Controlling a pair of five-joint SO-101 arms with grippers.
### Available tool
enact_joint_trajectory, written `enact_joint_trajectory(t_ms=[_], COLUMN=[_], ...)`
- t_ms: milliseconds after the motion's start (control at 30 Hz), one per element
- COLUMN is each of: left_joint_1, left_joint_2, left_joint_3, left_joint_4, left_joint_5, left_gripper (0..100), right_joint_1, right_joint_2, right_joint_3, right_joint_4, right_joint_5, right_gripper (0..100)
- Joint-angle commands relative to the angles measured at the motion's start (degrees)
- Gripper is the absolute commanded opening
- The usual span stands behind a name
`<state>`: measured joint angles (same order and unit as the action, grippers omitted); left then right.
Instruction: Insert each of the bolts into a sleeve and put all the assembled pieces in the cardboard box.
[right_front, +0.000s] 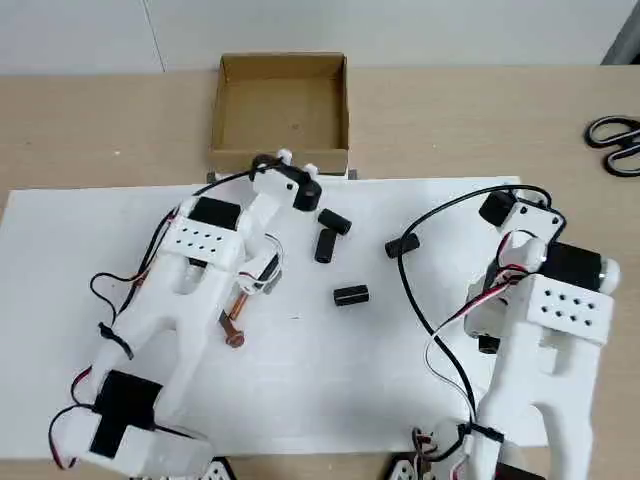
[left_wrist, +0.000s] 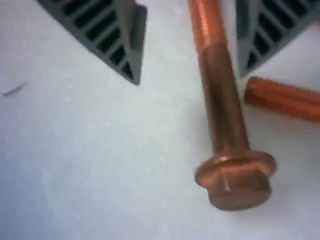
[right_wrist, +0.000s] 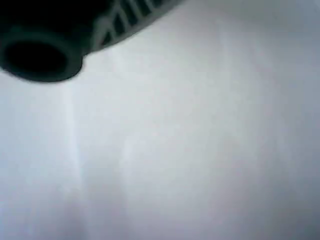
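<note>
In the left wrist view a copper bolt (left_wrist: 222, 115) lies on the white sheet between the two grey fingers (left_wrist: 112, 37) of my left gripper (left_wrist: 190, 72), which is open around its shaft. A second bolt (left_wrist: 282, 98) lies just beside it. From above, the left gripper (right_front: 248, 292) hangs over the bolts (right_front: 236, 322). My right gripper (right_front: 487, 335) is low over the sheet at the right and is shut on a black sleeve (right_wrist: 37, 57), whose open end faces the wrist camera. Loose black sleeves (right_front: 334, 221) (right_front: 325, 245) (right_front: 402, 244) (right_front: 351, 296) lie mid-sheet. The cardboard box (right_front: 227, 105) stands at the back.
A white sheet (right_front: 330, 380) covers the wooden table (right_front: 480, 120). Scissors (right_front: 615, 140) lie at the far right. Black cables (right_front: 420, 290) trail from both arms over the sheet.
</note>
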<state>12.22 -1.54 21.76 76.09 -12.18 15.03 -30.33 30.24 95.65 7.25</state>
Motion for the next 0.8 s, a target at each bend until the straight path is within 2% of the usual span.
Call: enact_joint_trajectory(t_ms=[0,367,767], left_joint_1=[0.1,-2.4,-2.4], left_joint_2=[0.9,10.4,15.7], left_joint_3=[-2.2,-10.2,-10.2], left_joint_4=[-1.1,-1.4,-1.7], left_joint_5=[-0.4,-0.4,-0.2], left_gripper=[13,13,12], right_joint_1=[0.4,0.4,0.4], right_joint_2=[-1.7,-1.7,-1.7], right_joint_3=[-0.3,-0.3,-0.3], right_joint_4=[-0.4,-0.4,-0.5], right_joint_5=[0.5,0.5,0.4], right_gripper=[0.4,0.4,0.4])
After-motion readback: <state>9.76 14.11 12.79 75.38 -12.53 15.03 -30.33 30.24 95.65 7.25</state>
